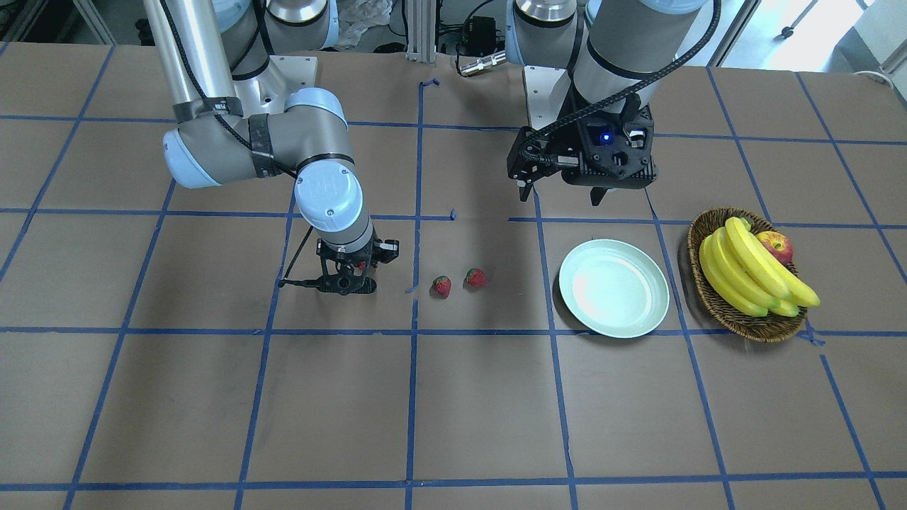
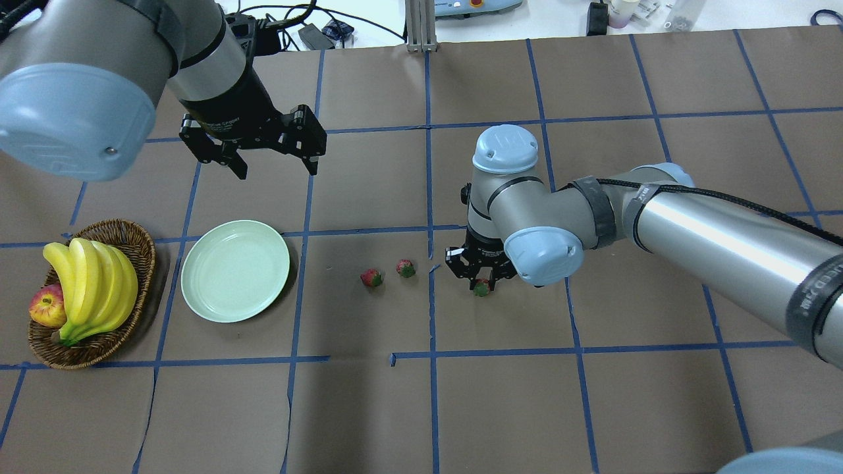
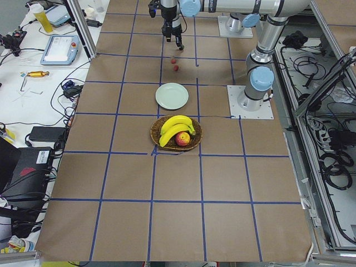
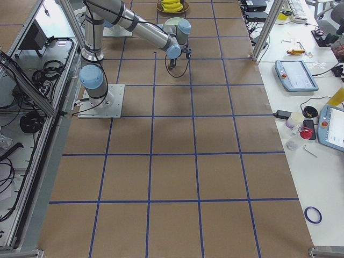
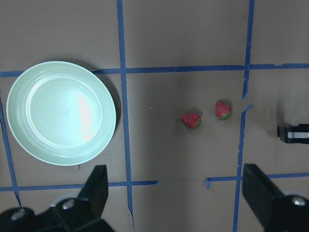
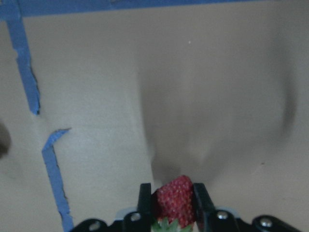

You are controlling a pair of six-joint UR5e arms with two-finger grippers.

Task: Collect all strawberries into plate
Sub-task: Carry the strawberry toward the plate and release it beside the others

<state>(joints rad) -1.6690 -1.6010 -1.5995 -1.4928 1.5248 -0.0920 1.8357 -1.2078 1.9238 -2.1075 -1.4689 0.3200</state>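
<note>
My right gripper (image 2: 482,287) is down at the table, shut on a strawberry (image 6: 175,199) that sits red between its fingers in the right wrist view and shows as a strawberry (image 2: 482,288) from overhead. Two more strawberries (image 2: 371,278) (image 2: 406,268) lie on the paper to its left, also seen as strawberries (image 1: 442,286) (image 1: 476,278) from the front. The pale mint plate (image 2: 235,270) is bare, further left. My left gripper (image 2: 271,166) hovers open above the table behind the plate, holding nothing.
A wicker basket (image 2: 140,250) with bananas (image 2: 92,286) and an apple (image 2: 46,308) stands left of the plate. Blue tape lines grid the brown table cover. Benches with equipment flank the table in the side views.
</note>
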